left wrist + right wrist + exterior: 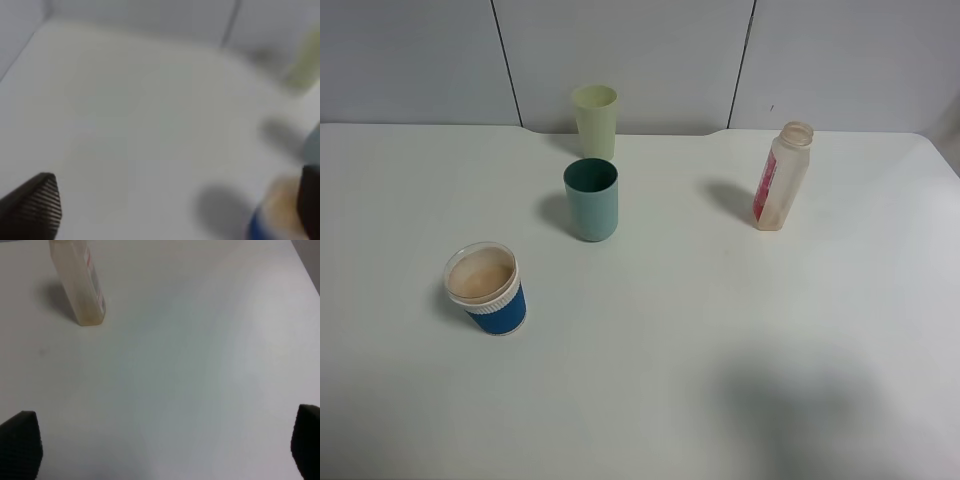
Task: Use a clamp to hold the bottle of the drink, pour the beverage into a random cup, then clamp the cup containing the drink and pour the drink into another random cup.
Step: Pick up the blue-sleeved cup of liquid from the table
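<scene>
Uncapped bottle (781, 176) upright on table (720, 330), right side, near empty; tan drink (478, 273) in blue cup (498, 310), front left. Teal cup (591, 199) and pale green cup (595, 120) mid-back, contents unclear. Left gripper (170, 205) and right gripper (162, 445) spread wide.

The white tabletop (720, 330) carries an uncapped bottle (780, 180) standing at the right. A pale green cup (595, 120) stands at the back, a teal cup (591, 200) near it, and a blue cup (488, 290) front-left.
</scene>
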### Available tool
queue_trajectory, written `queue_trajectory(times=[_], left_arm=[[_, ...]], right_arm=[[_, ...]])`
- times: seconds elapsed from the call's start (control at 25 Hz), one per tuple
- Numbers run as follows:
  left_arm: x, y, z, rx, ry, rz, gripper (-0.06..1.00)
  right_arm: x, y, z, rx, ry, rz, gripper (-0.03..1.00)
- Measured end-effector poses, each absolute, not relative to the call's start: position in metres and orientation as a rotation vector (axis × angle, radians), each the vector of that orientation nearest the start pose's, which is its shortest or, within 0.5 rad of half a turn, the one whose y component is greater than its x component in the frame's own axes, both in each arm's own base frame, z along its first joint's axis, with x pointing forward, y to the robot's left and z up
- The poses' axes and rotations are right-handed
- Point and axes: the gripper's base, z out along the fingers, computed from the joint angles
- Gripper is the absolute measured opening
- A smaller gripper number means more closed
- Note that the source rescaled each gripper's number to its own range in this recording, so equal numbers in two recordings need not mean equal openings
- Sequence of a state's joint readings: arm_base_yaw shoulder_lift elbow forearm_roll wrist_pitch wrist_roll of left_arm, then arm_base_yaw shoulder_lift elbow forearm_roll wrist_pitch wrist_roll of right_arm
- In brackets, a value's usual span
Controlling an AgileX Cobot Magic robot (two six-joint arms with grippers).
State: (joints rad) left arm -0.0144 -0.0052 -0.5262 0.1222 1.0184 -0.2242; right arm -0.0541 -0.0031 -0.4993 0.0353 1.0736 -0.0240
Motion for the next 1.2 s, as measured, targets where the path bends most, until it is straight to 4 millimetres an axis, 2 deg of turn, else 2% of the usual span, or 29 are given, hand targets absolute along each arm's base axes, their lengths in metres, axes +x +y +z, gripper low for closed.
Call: queue_trajectory(times=[0.12,0.24,0.4,0.56,0.64,1.2], left_arm=[[-0.004,0.003,0.303,-0.177,1.804,-0.117,0.88],[0.000,-0.001,0.309,-0.147,1.764,-0.161,0.88],[0.022,-0.010,0.313,-0.014,1.832,-0.188,0.88],[0.031,-0.013,0.313,0.056,1.867,-0.174,0.88],[0.044,-0.016,0.310,0.166,1.923,-0.142,0.88],[0.070,-0.023,0.299,0.283,2.066,-0.199,0.88]], right_arm=[[-0.006,0.003,0.276,0.029,2.054,-0.006,1.00],[-0.006,0.003,0.276,0.029,2.053,-0.006,1.00],[-0.006,0.003,0.276,0.029,2.053,-0.006,1.00],[-0.006,0.003,0.276,0.029,2.053,-0.006,1.00],[-0.006,0.003,0.276,0.029,2.053,-0.006,1.00],[-0.006,0.003,0.276,0.029,2.053,-0.006,1.00]])
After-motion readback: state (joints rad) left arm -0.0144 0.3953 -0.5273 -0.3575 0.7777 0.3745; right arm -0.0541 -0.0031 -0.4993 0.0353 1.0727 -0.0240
